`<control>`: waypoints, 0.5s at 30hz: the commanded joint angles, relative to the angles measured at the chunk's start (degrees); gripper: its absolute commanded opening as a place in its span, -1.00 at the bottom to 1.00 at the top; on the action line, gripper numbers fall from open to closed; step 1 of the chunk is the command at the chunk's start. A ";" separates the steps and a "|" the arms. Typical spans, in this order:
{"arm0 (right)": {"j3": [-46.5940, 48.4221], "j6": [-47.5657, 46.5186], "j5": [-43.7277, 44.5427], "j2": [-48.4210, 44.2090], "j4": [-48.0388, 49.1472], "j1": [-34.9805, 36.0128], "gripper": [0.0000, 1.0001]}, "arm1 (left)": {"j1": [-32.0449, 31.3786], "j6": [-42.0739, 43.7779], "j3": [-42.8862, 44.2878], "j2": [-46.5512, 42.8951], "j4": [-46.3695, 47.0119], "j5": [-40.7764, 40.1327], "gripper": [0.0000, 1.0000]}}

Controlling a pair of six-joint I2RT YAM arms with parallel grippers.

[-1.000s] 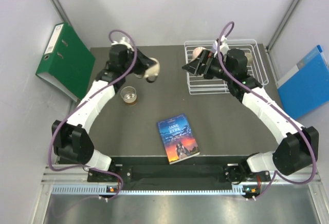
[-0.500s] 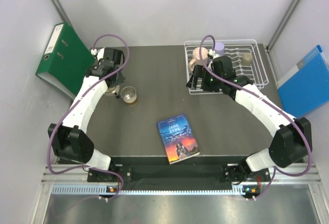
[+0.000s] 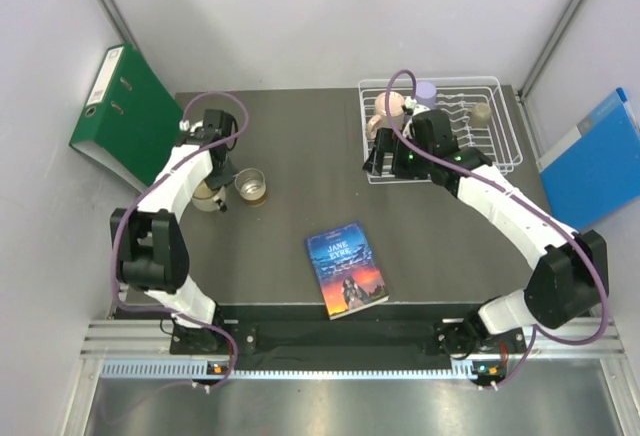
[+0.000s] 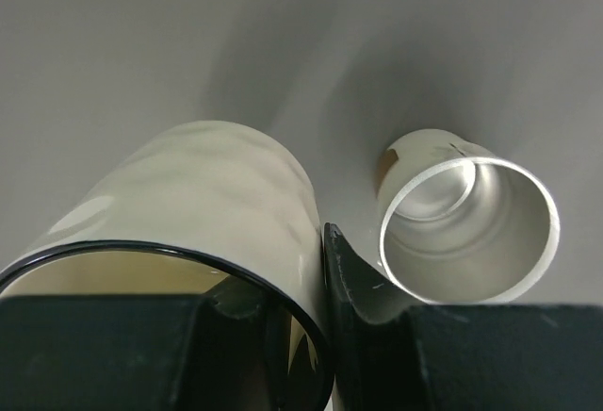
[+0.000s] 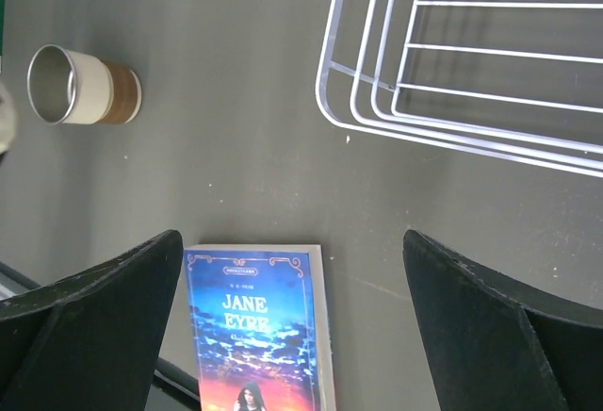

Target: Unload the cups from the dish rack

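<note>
My left gripper (image 3: 216,192) (image 4: 316,288) is shut on the wall of a cream mug (image 3: 206,197) (image 4: 203,208) with a dark rim, one finger inside and one outside. The mug is upright at the table's left, close beside a steel cup (image 3: 250,185) (image 4: 468,230) with a brown band. The white wire dish rack (image 3: 505,131) (image 5: 377,81) stands at the back right and holds a salmon-pink cup (image 3: 388,106), a lilac tumbler (image 3: 427,91) and a beige-olive mug (image 3: 481,113). My right gripper (image 3: 380,162) (image 5: 297,284) hangs open and empty over the rack's near-left corner.
A paperback book (image 3: 347,269) (image 5: 259,336) lies at the front middle of the table. A green binder (image 3: 125,116) leans at the left wall. A blue folder (image 3: 600,156) leans at the right wall. The steel cup also shows in the right wrist view, far left.
My left arm swung left and down, carrying the cream mug from mid-air to beside the steel cup. My right gripper drew back from the rack's cups toward its near-left corner.
</note>
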 commanded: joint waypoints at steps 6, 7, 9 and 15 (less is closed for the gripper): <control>-0.85 -1.23 1.12 -3.64 0.23 1.03 0.99 | 2.24 1.04 0.08 5.52 8.19 4.47 -1.00; -0.94 -1.23 1.12 -3.82 0.23 1.03 0.99 | 2.50 0.95 0.17 5.97 8.45 4.91 -1.00; -1.12 -1.23 1.29 -3.91 0.14 1.03 0.99 | 2.68 0.95 0.17 7.37 9.33 4.91 -1.00; -0.94 -1.58 1.56 -4.08 -0.39 1.03 0.99 | 3.21 0.95 0.00 10.63 11.17 4.56 -1.00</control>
